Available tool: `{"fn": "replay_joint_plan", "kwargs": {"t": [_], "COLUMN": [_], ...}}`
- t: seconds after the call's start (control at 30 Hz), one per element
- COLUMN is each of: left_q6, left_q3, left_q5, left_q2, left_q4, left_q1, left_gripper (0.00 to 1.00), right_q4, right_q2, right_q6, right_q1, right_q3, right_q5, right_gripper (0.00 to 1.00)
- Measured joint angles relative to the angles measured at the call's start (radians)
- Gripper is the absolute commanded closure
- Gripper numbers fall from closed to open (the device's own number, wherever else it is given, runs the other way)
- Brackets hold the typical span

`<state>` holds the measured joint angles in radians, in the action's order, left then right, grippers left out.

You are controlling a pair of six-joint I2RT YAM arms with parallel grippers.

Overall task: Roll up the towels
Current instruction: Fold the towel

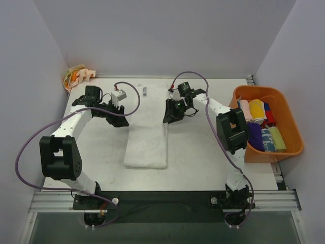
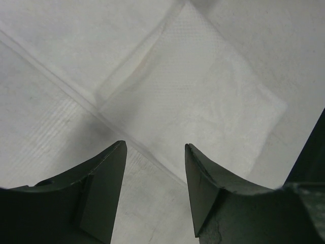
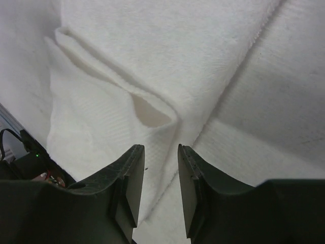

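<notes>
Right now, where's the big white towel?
In the top view, the white towel lies folded in a long strip mid-table, between the left gripper and right gripper, well left of the orange bin.

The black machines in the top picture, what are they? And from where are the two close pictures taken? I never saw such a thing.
They are two robot arms bolted to a table, seen from above. Each close picture comes from a camera on one wrist, looking past its two-finger tool. A folded white towel lies between the arms; rolled coloured towels sit in an orange bin. The left tool and right tool are open over the towel, holding nothing.
</notes>
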<state>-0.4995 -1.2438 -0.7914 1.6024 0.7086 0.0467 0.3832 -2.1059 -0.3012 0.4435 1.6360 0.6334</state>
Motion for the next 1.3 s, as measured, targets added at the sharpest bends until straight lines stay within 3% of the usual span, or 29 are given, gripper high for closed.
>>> {"fn": "replay_joint_plan", "kwargs": {"t": [0.17, 0.3, 0.43, 0.53, 0.57, 0.7, 0.87, 1.1, 1.3], "left_q6": [-0.056, -0.164, -0.294, -0.38, -0.403, -0.475, -0.566, -0.682, -0.74], "left_q3": [0.126, 0.232, 0.298, 0.348, 0.362, 0.405, 0.459, 0.571, 0.692], "left_q5": [-0.018, 0.01, 0.058, 0.106, 0.119, 0.164, 0.216, 0.257, 0.315], "left_q2": [-0.012, -0.081, -0.173, -0.229, -0.239, -0.255, -0.298, -0.447, -0.509], "left_q4": [-0.006, 0.018, 0.034, 0.041, 0.042, 0.04, 0.027, 0.004, -0.071], "left_q1": [0.033, 0.064, 0.109, 0.171, 0.196, 0.27, 0.337, 0.434, 0.519], "left_gripper": [0.37, 0.36, 0.35, 0.35, 0.35, 0.35, 0.35, 0.36, 0.39], "right_q4": [-0.007, -0.018, -0.018, -0.005, -0.002, 0.021, 0.045, 0.011, -0.021], "right_q2": [-0.079, -0.082, -0.074, -0.056, -0.051, -0.028, 0.007, 0.08, -0.011], "right_q6": [-0.013, -0.006, 0.002, 0.014, 0.016, 0.021, 0.031, -0.019, -0.037], "right_q1": [0.015, 0.025, 0.022, 0.013, 0.009, 0.0, -0.004, 0.052, 0.122], "right_q3": [-0.012, -0.05, -0.064, -0.081, -0.082, -0.073, -0.046, -0.036, -0.041], "right_q5": [-0.008, -0.053, -0.059, -0.063, -0.063, -0.077, -0.08, 0.047, 0.097], "right_gripper": [0.75, 0.9, 0.92, 1.0, 1.0, 0.82, 0.75, 0.77, 0.81]}}
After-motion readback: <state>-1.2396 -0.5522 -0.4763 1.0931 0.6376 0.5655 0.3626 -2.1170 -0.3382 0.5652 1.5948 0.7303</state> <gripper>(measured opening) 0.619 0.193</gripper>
